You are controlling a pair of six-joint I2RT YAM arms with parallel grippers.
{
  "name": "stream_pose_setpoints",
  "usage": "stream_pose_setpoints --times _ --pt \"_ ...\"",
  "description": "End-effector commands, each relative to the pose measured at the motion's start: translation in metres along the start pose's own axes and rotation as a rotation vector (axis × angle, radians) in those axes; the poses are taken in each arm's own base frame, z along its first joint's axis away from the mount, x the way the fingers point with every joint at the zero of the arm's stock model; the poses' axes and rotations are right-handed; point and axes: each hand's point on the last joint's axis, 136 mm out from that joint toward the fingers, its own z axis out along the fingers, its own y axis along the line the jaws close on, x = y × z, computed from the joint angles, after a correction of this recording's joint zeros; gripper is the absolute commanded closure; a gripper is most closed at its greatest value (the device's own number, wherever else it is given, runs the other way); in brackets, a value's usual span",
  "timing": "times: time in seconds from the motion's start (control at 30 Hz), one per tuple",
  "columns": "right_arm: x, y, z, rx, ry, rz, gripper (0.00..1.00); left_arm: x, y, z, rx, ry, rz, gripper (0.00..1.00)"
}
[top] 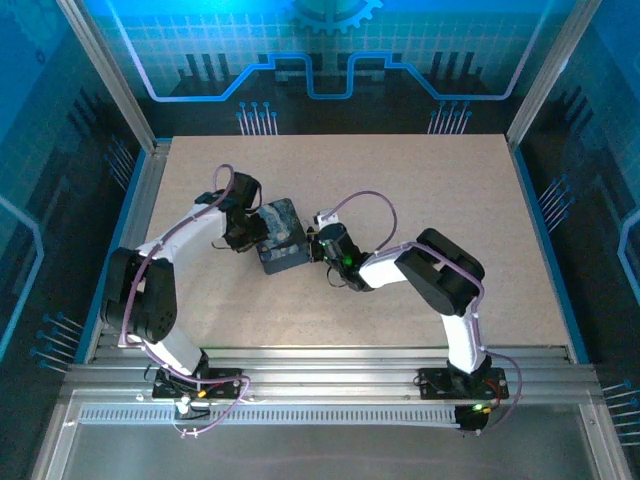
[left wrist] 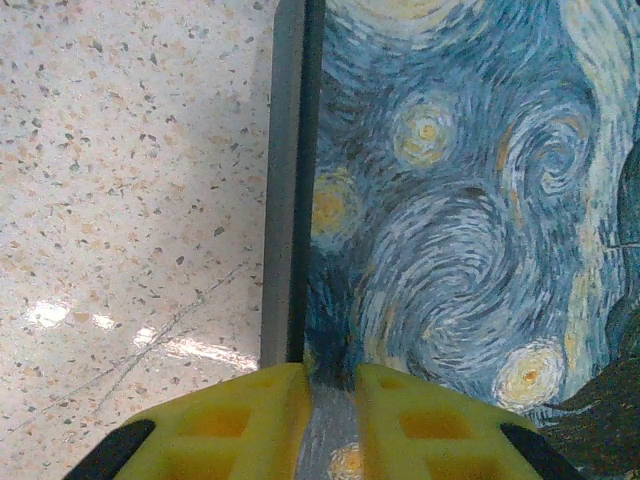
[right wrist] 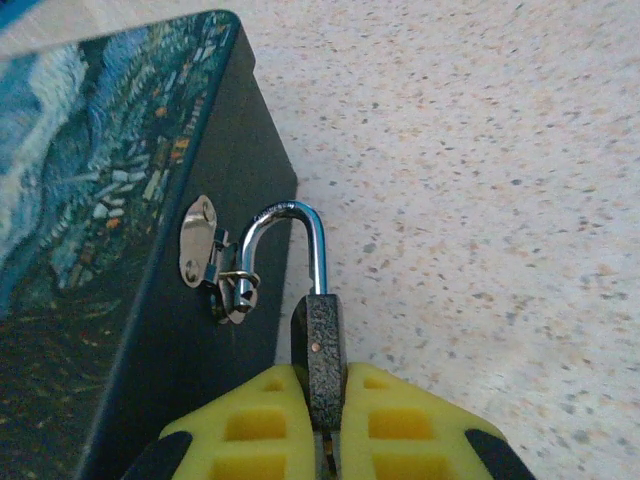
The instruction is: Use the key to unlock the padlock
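Now, holding step: right end effector (right wrist: 326, 400) clamped on the padlock (right wrist: 322, 340) at the hasp (right wrist: 200, 240); left end effector (left wrist: 330, 385) narrowly apart over the tin (left wrist: 470, 200); taking the open padlock off looks next.

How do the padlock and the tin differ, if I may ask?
Size: the tin is large; the padlock is tiny beside it. Look: the tin bears blue swirls; the padlock has a speckled dark body and shiny shackle. Pose: the tin rests on the table; the padlock is hooked through the tin's hasp, body clamped by the right gripper. Both are dark-sided.
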Motion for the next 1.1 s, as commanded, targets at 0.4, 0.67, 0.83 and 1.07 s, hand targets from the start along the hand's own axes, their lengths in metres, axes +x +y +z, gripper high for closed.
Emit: stream_pose_setpoints --times 0.4,0.67,0.83,1.07 --pt "-0.003 0.037 0.040 -0.174 0.030 -0.028 1.00 0.023 0.039 0.031 -0.113 0.146 -0.033 0.81" --pt "-0.014 0.030 -0.009 -0.224 0.114 -0.070 0.68 0.000 0.047 0.028 -0.110 0.140 0.057 0.81" --pt "-0.014 0.009 -0.033 -0.205 0.176 -0.050 0.63 -0.008 0.036 0.036 -0.072 0.147 0.143 0.83" --pt "0.005 0.000 -0.030 -0.229 0.367 -0.032 0.60 -0.012 0.019 0.043 0.010 0.157 0.175 0.83"
